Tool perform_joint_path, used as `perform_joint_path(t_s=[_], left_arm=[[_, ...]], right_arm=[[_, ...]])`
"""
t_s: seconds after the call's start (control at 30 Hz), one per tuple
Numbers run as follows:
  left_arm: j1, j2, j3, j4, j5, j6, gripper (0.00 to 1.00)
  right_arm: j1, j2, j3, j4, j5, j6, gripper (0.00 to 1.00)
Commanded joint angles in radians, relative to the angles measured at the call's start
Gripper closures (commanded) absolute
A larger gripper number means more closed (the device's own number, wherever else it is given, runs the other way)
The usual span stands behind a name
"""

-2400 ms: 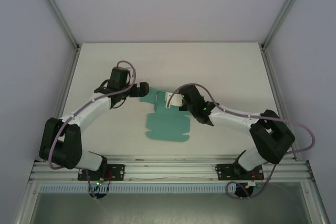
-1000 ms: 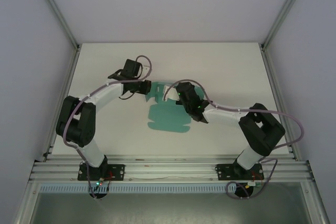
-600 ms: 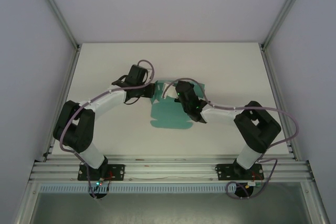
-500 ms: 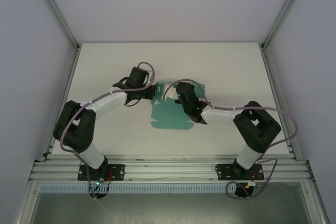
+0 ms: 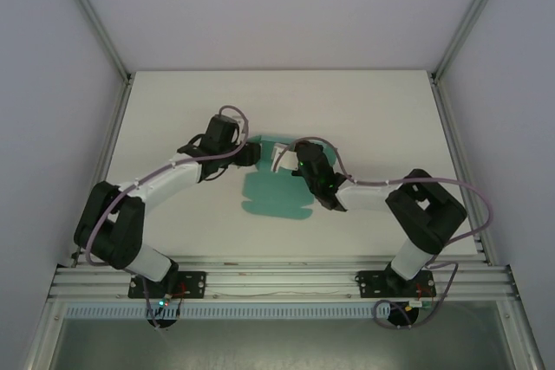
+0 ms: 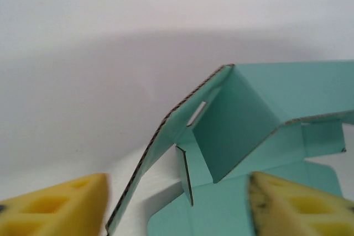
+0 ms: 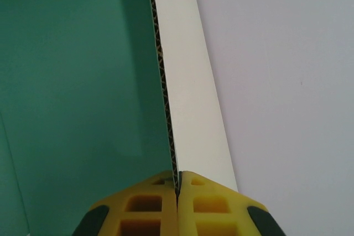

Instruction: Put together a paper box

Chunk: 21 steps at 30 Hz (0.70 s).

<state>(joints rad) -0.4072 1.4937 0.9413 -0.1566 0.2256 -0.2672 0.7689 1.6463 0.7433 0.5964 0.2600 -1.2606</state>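
Paper box (image 5: 276,199) partly folded, flaps raised, lying at centre of table (image 5: 173,110). Right hand (image 7: 177,183) pinched tight on one upright flap's edge. Left hand (image 6: 177,208) spread wide, gripping nothing.

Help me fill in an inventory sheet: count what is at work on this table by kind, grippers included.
box: 1
grippers: 2 (left gripper, right gripper)
total: 3
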Motion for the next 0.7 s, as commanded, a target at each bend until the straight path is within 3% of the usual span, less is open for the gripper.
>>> perform_joint_path(t_s=[0.0,0.17,0.3,0.43,0.67], left_arm=[[-0.001,-0.052,-0.009,-0.051,-0.082,-0.009,0.02],[0.071,-0.085,0.020,-0.113,-0.183,-0.063,0.00],[0.180,-0.067,0.054,-0.135,-0.189,-0.117,0.00],[0.224,-0.009,0.076,-0.144,-0.164,-0.100,0.00],[0.222,-0.003,-0.068,0.057,0.159,0.006,0.15]], right_arm=[[-0.006,-0.042,-0.022,0.021,-0.027,-0.012,1.00],[-0.006,-0.057,-0.033,0.005,-0.075,-0.022,1.00],[-0.005,-0.046,-0.036,0.023,-0.065,-0.049,1.00],[-0.005,-0.043,-0.033,0.024,-0.056,-0.043,1.00],[-0.004,-0.036,-0.019,0.008,-0.035,-0.043,1.00]])
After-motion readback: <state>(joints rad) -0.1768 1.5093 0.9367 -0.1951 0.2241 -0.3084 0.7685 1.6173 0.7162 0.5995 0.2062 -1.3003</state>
